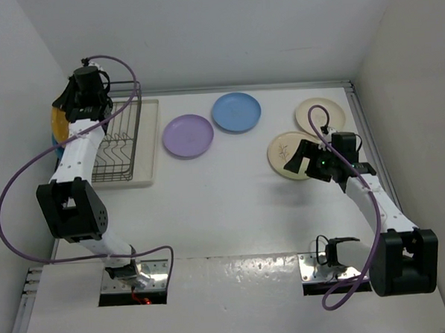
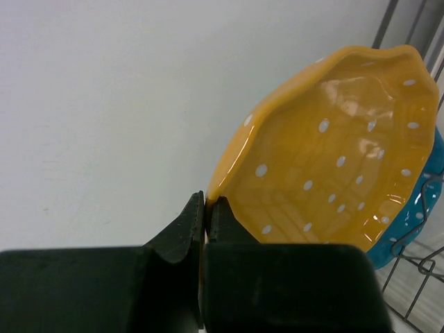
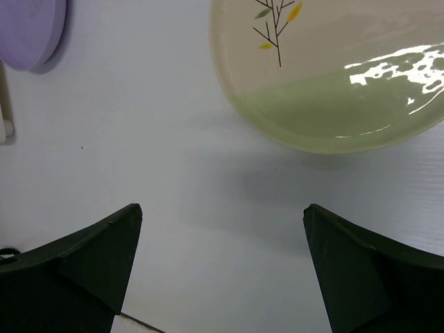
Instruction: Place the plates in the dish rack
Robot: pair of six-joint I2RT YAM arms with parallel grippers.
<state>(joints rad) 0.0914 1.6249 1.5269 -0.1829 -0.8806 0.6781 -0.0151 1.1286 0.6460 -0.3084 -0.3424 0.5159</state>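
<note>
While I am pinching the orange plate (image 2: 326,152) by its scalloped rim, the left gripper (image 2: 207,205) is clamped on that edge with its jaws nearly meeting. It is holding the plate upright at the left side of the dish rack (image 1: 124,145), just in front of the teal plate (image 2: 409,222). I cannot tell whether the orange one is seated between prongs. The right gripper (image 3: 222,215) is hovering spread wide and empty above the table, just short of the sprig plate (image 3: 333,83).

I am judging these plates stiff, glossy and slick, possibly breakable, so I am favouring a firm pinch on the rim. Those lying flat are offering only a low lip to get under.

I am counting six plates. Orange and teal are at the rack, and four are lying flat on the table: the lilac plate (image 1: 188,135), blue plate (image 1: 236,112), plain cream plate (image 1: 332,112) and the sprig one. I am seeing one rack, sitting on one cream tray (image 1: 152,140).
</note>
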